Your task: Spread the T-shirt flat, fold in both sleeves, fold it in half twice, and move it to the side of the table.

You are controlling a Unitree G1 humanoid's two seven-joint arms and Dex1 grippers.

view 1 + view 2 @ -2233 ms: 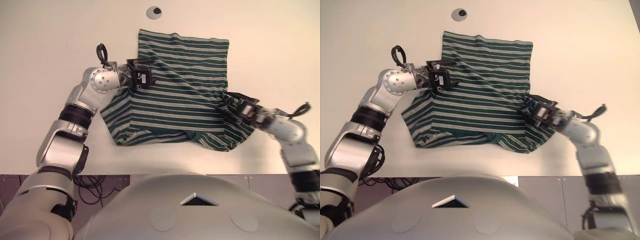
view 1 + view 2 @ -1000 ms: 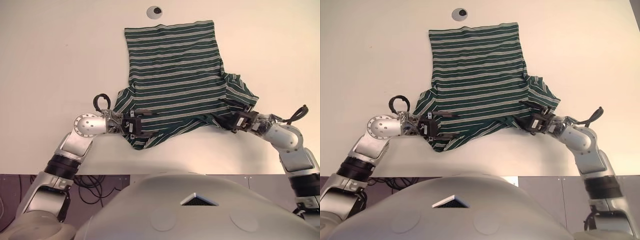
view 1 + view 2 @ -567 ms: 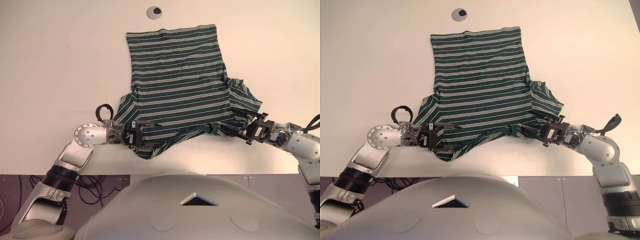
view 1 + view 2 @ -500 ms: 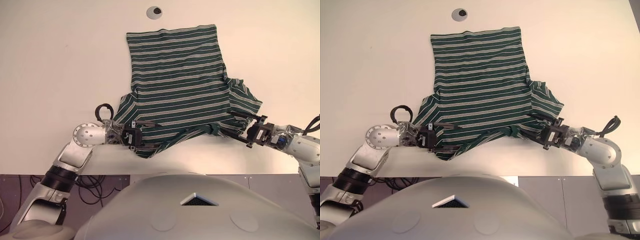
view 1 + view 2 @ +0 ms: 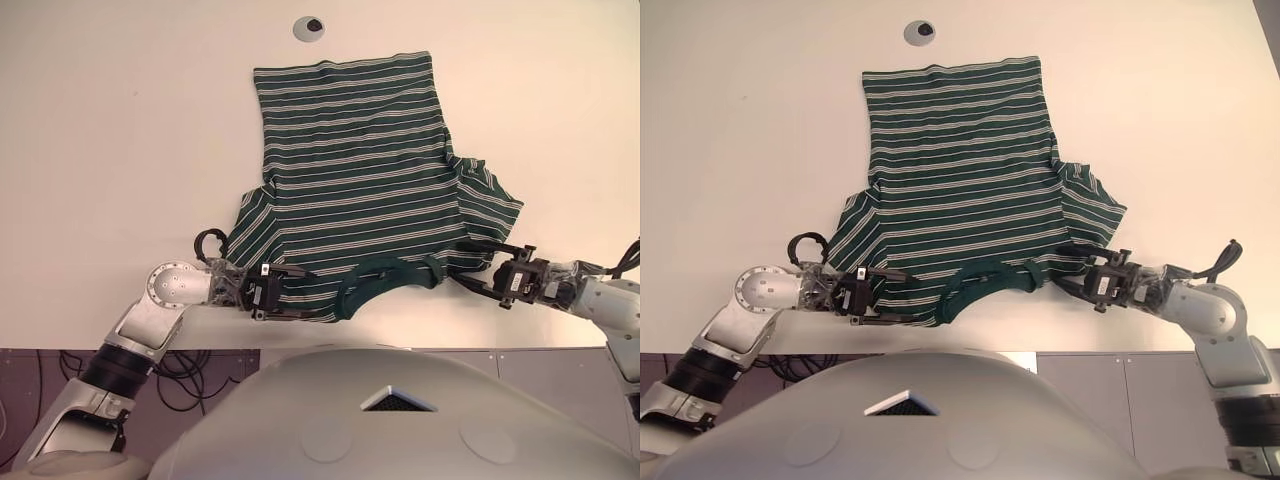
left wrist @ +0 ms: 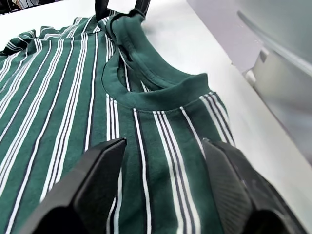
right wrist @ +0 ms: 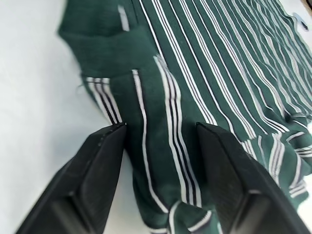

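A green T-shirt [image 5: 350,160] with white stripes lies on the pale table, hem at the far end and collar [image 5: 392,275] near the front edge. Its right sleeve [image 5: 487,197] is rumpled, while the left sleeve [image 5: 248,222] lies tucked along the body. My left gripper [image 5: 298,292] is open low at the left shoulder, with fabric lying between its fingers [image 6: 100,180]. At the right shoulder my right gripper [image 5: 478,266] is open the same way, striped cloth [image 7: 165,122] between its fingers [image 7: 229,170].
A round grey grommet [image 5: 313,25] sits in the table beyond the hem. The table's front edge [image 5: 200,345] runs just behind both grippers. Bare tabletop [image 5: 120,130] lies to the left and right of the shirt. Cables [image 5: 180,365] hang below the edge at left.
The shirt was pulled out lengthwise toward the front edge. In the last half second both grippers drew back, the near part spread out, and the collar now lies open.
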